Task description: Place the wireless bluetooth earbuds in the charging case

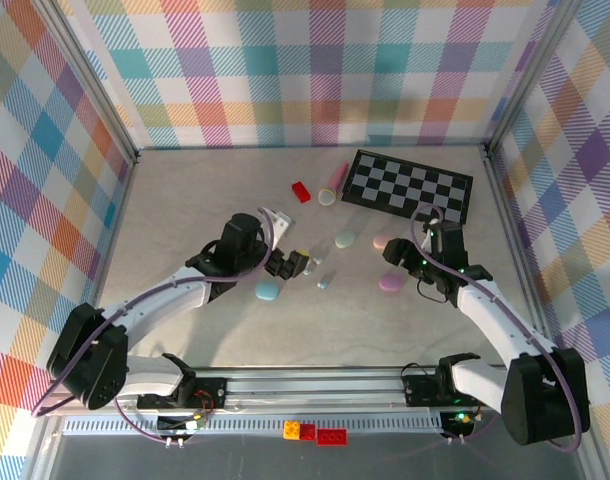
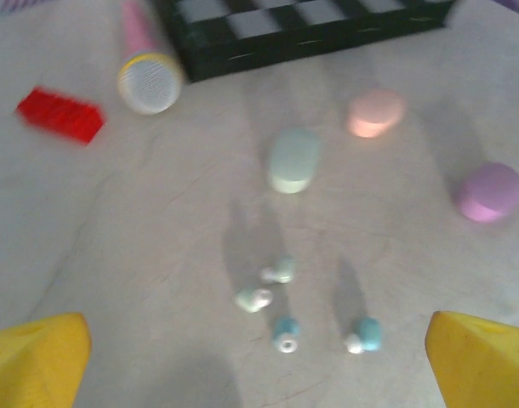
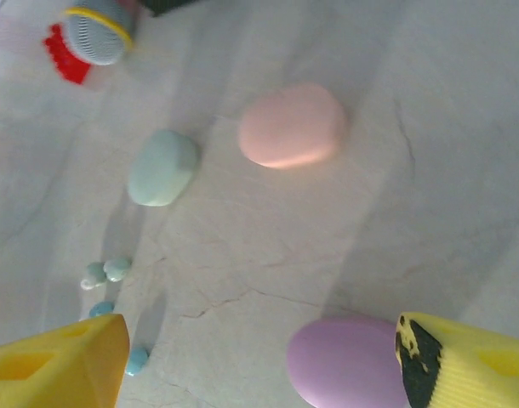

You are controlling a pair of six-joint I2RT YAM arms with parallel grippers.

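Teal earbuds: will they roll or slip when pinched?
The teal earbuds look rounded and smooth, so probably slippery and apt to roll. Tiny beside the mint case, they're likely very light; a nudge could skitter them across the smooth table.

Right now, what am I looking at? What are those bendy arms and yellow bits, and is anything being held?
Those are two robot arms bolted to the near edge of a table. One picture looks down from above. In it you can see the left gripper and the right gripper, which are the arms' two-finger hands. The other two pictures come from little cameras on the wrists, so the yellow shapes at the bottom are the robot's own fingers. On the table lie tiny earbuds, a mint case, a pink case, a purple case, a teal case, a red brick and a checkerboard. Both grippers are open and hold nothing. The purple case lies on the table below the right gripper's fingers, and they are not squeezing it.
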